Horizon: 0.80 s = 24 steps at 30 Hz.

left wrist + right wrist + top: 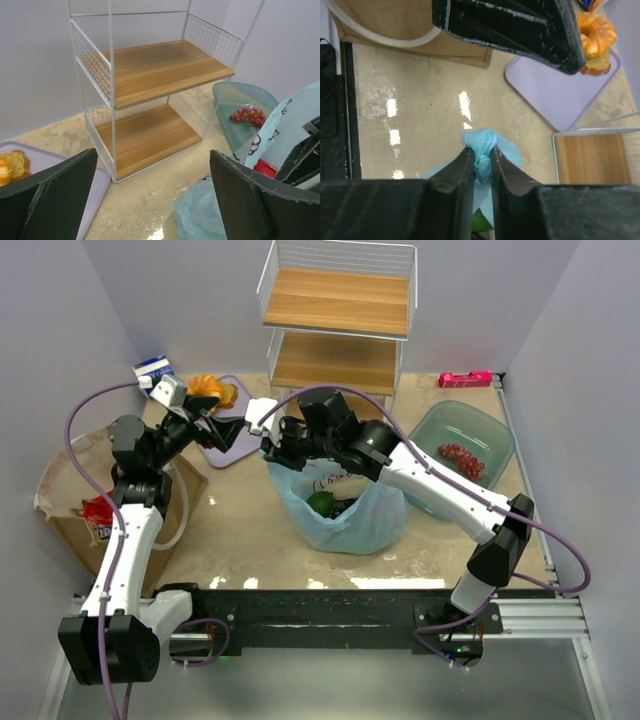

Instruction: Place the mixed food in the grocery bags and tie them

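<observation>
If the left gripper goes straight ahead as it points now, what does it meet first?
The left gripper would probably meet the wire rack, near its lower shelf; depth is unclear.

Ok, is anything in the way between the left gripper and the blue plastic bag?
Yes, the right gripper. It sits between the open left gripper and the light-blue bag, pinching the bag's bunched top.

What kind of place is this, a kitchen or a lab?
Probably a robot lab cell: two arms bolted to a base rail, plain walls boxing in the table, and a light-blue plastic bag of staged groceries.
</observation>
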Motion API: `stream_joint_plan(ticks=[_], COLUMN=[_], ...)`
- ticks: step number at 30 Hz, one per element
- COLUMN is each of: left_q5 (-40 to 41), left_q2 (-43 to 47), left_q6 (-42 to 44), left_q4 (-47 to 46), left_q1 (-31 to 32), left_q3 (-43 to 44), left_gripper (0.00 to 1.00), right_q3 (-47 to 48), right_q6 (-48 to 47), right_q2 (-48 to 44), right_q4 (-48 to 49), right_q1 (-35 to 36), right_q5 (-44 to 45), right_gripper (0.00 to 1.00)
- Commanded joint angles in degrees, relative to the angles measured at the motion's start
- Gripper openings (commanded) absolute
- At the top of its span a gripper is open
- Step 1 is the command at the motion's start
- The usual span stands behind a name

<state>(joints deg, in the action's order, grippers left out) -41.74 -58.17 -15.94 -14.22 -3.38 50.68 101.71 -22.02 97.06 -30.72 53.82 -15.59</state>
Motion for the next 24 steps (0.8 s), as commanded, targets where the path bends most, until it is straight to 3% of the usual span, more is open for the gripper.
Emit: stream_joint_plan(ticks=[1,5,7,8,10,11,15,18,22,24], left_q5=[-8.4,-18.2,-21.5,-24.6,-26.9,-27.7,-26.6,-23.0,-20.1,-18.7], left_q2=[1.1,1.6,1.4,1.3,1.0,1.0,1.1,0.2,-3.3,-4.7], left_q6=[-1.5,-5.7,-11.9,-18.1,-22.8,-23.6,-19.7,-19.8,-26.7,-26.9], left_q4=[-8.0,-17.9,-24.1,-32.8,-42.5,-43.0,-40.0,-41.9,-53.0,-53.1], left_q1=[-0.5,-0.4,-0.3,-0.1,1.9,2.8,12.1,14.2,16.3,19.0], left_q3=[-1.5,-3.2,-5.2,-6.0,-8.0,-8.1,-8.1,-8.5,-8.5,-7.8], left_gripper=[1.0,1.0,1.0,1.0,1.0,1.0,1.0,1.0,1.0,1.0], right_q3=[-1.3,-2.1,-3.0,-3.3,-4.0,-4.3,-6.6,-8.5,-9.1,-9.2], right_q6=[2.1,6.0,9.0,9.8,12.2,12.9,15.6,17.4,19.7,21.0], right_q2=[-5.2,-8.8,-11.2,-11.9,-13.8,-14.3,-17.3,-19.4,-21.6,-22.1], right_q4=[4.0,4.1,4.4,4.1,3.4,3.2,2.1,2.3,1.9,1.8], right_q1=[-0.9,-3.4,-5.0,-5.6,-6.6,-7.0,-7.4,-7.6,-7.8,-7.9], right_q5=[1.2,-0.2,-1.2,-1.4,-1.4,-1.4,-1.5,-3.2,-4.7,-5.7], right_gripper=[0.05,0.0,0.0,0.0,0.0,0.0,0.0,0.0,0.0,0.0])
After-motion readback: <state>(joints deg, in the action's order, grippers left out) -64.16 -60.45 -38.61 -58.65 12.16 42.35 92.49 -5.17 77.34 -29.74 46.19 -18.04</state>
